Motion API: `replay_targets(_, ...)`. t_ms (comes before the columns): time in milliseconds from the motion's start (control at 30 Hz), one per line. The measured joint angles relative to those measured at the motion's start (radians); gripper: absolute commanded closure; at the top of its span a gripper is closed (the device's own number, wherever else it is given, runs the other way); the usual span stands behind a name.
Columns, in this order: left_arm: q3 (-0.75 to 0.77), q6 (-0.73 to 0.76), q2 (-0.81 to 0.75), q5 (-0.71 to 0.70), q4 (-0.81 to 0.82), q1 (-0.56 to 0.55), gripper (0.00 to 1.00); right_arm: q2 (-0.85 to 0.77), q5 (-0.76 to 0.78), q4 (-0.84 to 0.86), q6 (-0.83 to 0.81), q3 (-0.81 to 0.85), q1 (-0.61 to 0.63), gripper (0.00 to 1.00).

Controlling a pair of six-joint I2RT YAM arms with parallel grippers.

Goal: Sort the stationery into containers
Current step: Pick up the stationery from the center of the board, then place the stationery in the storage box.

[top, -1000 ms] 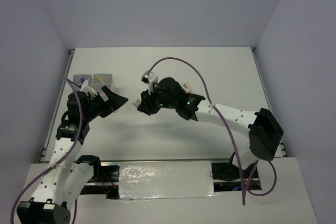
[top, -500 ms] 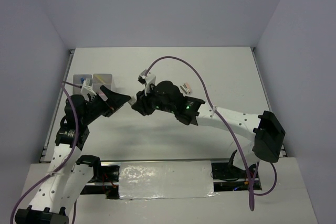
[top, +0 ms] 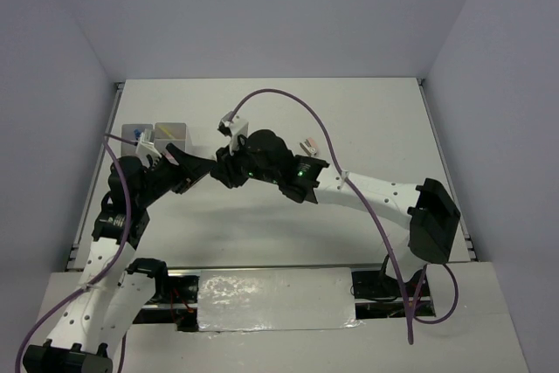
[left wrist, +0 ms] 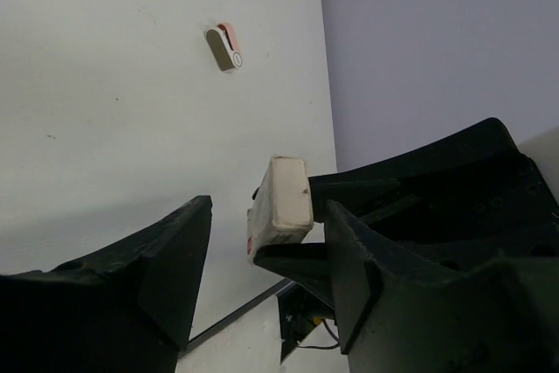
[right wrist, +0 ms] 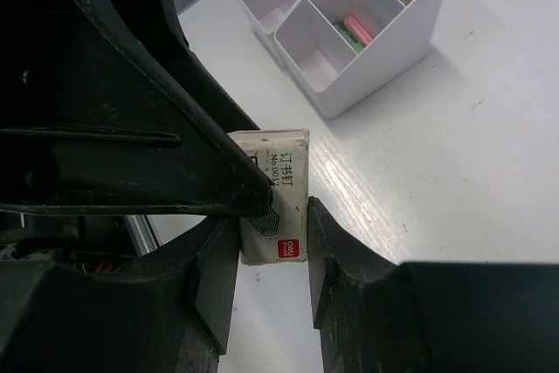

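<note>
**Staple box: light, stiff, take it by the flat sides**

Staple box (right wrist: 275,207) = small white card carton w/ printed label, red mark at one end. It's held over the left half of the worktop, just off the organizer (right wrist: 384,58), which sits toward the far-left corner. Looks clear of the surface, but can't be sure.

R gripper (right wrist: 272,220) is clamped on the carton across its narrow width, near the red-marked end. L gripper (left wrist: 266,216) has its jaws apart, straddling the same carton from the opposite side w/o pinching it yet. One L finger (left wrist: 349,242) looks very close to or on the box; the other has a visible gap.

Handling, my read:
- Prob. light but dense for its size if full; no flex expected.
- Card walls can crush, so moderate squeeze only.
- Smooth printed faces, so may slip if pinched on a corner. Flat pads on two opposite broad faces are best.
- Free end, away from the R fingers, is the spot for L to take hold.
- End flap could pop open if squeezed endwise; avoid.

Also out: pink-and-grey item (left wrist: 224,47) lying loose, mid-width nearer the far edge.
</note>
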Motion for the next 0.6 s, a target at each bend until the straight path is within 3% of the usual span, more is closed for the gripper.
replay_targets(67, 0.0, -0.002, 0.005, -0.001, 0.006, -0.003, 0.43, 0.021, -0.002, -0.005, -0.001, 0.021, 0.0, 1.0)
replay_targets(167, 0.0, 0.0, 0.018, -0.002, 0.014, -0.005, 0.7, 0.043, -0.003, -0.017, -0.001, 0.032, 0.002, 1.0)
replay_targets(200, 0.0, 0.013, 0.024, -0.007, 0.006, -0.006, 0.85, 0.048, 0.0, -0.021, -0.002, 0.035, 0.002, 1.0)
replay_targets(267, 0.002, 0.031, 0.037, -0.01, 0.001, -0.006, 1.0, 0.055, 0.003, -0.036, -0.005, 0.041, 0.002, 0.95)
replay_targets(300, 0.005, 0.039, 0.043, -0.01, -0.007, -0.008, 1.0, 0.056, 0.003, -0.04, -0.005, 0.041, 0.002, 0.87)
replay_targets(333, 0.013, 0.05, 0.051, -0.011, -0.018, -0.009, 1.0, 0.056, 0.003, -0.043, -0.004, 0.041, 0.002, 0.6)
replay_targets(367, 0.024, 0.058, 0.059, -0.017, -0.034, -0.01, 1.0, 0.057, 0.003, -0.043, -0.003, 0.041, 0.002, 0.46)
replay_targets(433, 0.061, 0.089, 0.077, -0.045, -0.074, -0.014, 1.0, 0.057, -0.006, -0.037, 0.002, 0.038, 0.002, 0.01)
replay_targets(600, 0.153, 0.17, 0.099, -0.209, -0.191, -0.015, 1.0, 0.038, -0.03, -0.011, -0.003, -0.016, -0.017, 0.0)
